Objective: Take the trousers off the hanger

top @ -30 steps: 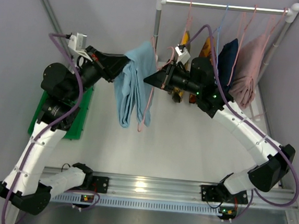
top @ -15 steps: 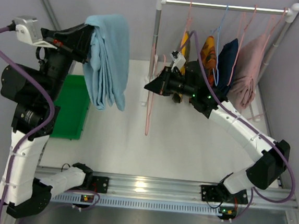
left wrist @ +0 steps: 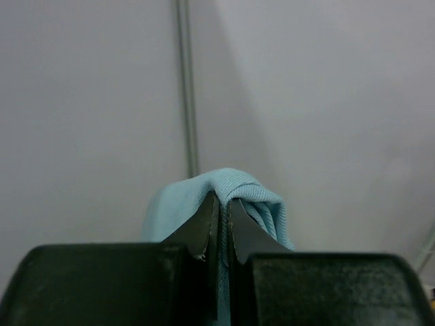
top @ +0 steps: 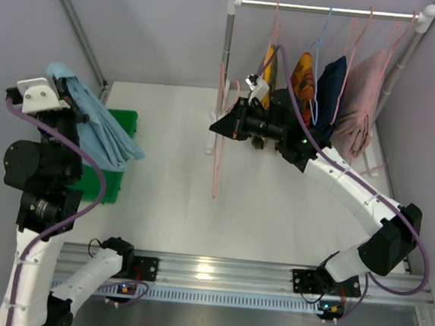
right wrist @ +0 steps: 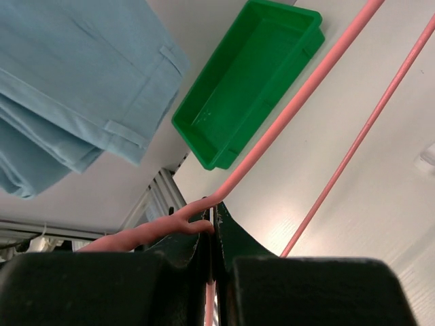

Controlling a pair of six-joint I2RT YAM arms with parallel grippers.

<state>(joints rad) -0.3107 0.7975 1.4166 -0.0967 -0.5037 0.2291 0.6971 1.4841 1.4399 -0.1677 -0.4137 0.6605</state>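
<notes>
Tightly pinched blue trousers (top: 109, 134), pink hanger (right wrist: 292, 105)

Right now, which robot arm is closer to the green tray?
Left. The left arm holds the blue trousers in shut jaws right by the green tray, cloth hanging over it. The right arm pinches the pink hanger off to the tray's right, near the rack.

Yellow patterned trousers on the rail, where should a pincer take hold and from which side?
Probably the folded layers hanging down, pinched from the left: the yellow patterned trousers hang leftmost of the garments, with open space on that side and the orange patterned pair crowding their right. The right arm hides much of them.
</notes>
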